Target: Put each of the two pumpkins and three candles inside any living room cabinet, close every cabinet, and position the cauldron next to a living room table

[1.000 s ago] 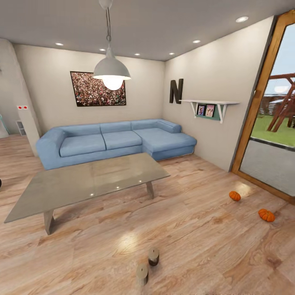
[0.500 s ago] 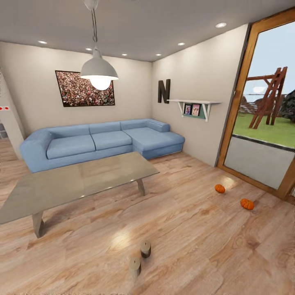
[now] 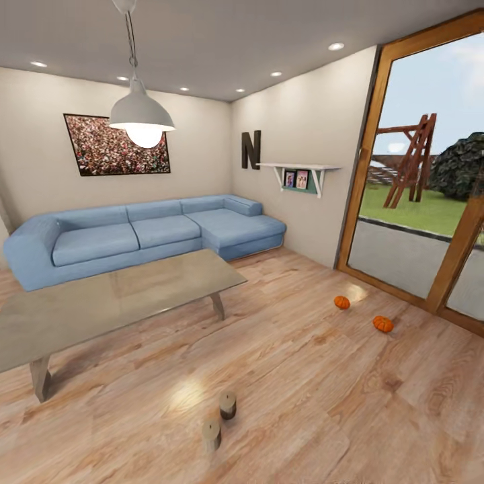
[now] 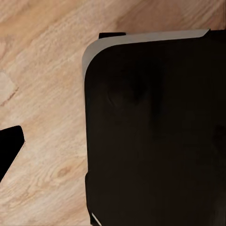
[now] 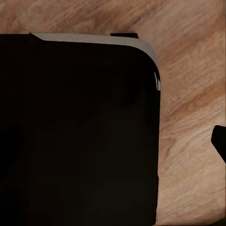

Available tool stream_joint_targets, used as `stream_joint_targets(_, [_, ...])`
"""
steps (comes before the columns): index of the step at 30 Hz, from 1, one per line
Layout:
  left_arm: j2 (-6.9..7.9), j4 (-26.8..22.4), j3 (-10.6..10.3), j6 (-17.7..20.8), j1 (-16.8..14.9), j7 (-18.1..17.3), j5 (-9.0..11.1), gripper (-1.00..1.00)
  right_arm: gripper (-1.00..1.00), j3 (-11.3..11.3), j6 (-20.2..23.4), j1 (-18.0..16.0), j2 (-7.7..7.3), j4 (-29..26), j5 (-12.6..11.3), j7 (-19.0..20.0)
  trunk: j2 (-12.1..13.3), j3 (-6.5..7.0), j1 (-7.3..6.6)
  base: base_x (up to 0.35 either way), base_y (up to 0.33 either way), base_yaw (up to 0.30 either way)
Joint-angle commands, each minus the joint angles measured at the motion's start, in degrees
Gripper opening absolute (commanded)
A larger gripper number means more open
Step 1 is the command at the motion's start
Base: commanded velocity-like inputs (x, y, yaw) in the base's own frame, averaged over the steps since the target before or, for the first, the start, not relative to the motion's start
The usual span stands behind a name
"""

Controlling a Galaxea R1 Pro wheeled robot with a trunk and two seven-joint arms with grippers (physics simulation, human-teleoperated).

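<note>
Two orange pumpkins lie on the wood floor near the glass door, one (image 3: 342,302) farther off and one (image 3: 382,324) closer to the door frame. Two stubby beige candles stand close together on the floor in front of me, one (image 3: 228,405) just behind the other (image 3: 212,435). The low grey table (image 3: 114,296) stands at the left, before the sofa. The cabinet and the cauldron are out of view. In the left wrist view a black fingertip (image 4: 9,150) juts over the floor; the right wrist view has another fingertip (image 5: 219,141) at its edge.
A blue corner sofa (image 3: 134,232) runs along the far wall. A wood-framed glass door (image 3: 417,222) takes up the right side. A pendant lamp (image 3: 141,117) hangs over the table. Both wrist views look past the robot's dark base (image 4: 155,132) onto wood floor.
The head camera has swung to the right, so the whole room has shifted left and more of the glass door shows. Pumpkins, candles and table lie where they were.
</note>
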Motion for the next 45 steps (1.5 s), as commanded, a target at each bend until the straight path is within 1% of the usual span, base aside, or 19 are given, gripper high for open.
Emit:
stream_joint_targets(1, [0.05,-0.1,0.0,-0.2,0.0,-0.1,0.0,1.0,1.0,-0.1,-0.2,0.0,0.01,0.1,0.0,-0.1,0.0,-0.05,0.0,0.0,0.0,-0.258])
stream_joint_targets(5, [0.1,-0.1,0.0,-0.3,0.0,-0.1,0.2,1.0,1.0,-0.2,-0.3,0.0,-0.06,0.1,0.0,-0.1,0.0,-0.05,0.0,0.0,0.0,-0.259])
stream_joint_targets(12, [0.23,-0.1,0.0,-0.3,0.0,-0.1,0.4,1.0,1.0,-2.3,-0.3,0.0,-0.07,-0.1,0.0,-0.1,0.0,-0.05,0.0,0.0,0.0,-0.26])
stream_joint_targets(15, [0.41,-0.1,0.1,-0.4,0.0,-0.1,0.4,1.0,1.0,-2.6,-0.3,0.0,-0.07,-0.1,0.0,0.0,0.0,-0.05,0.0,0.0,0.0,-0.26])
stream_joint_targets(20, [0.76,-0.1,0.0,-0.4,0.0,0.0,0.3,1.0,1.0,-2.7,-0.8,0.0,-0.07,-0.1,0.0,-0.1,0.0,-0.05,0.0,0.0,0.0,-0.261])
stream_joint_targets(45, [0.63,-0.1,0.2,-0.3,0.0,0.3,0.3,1.0,1.0,-3.2,-1.6,0.0,0.1,-0.1,0.0,0.0,0.0,-0.05,0.0,0.0,0.0,-0.261])
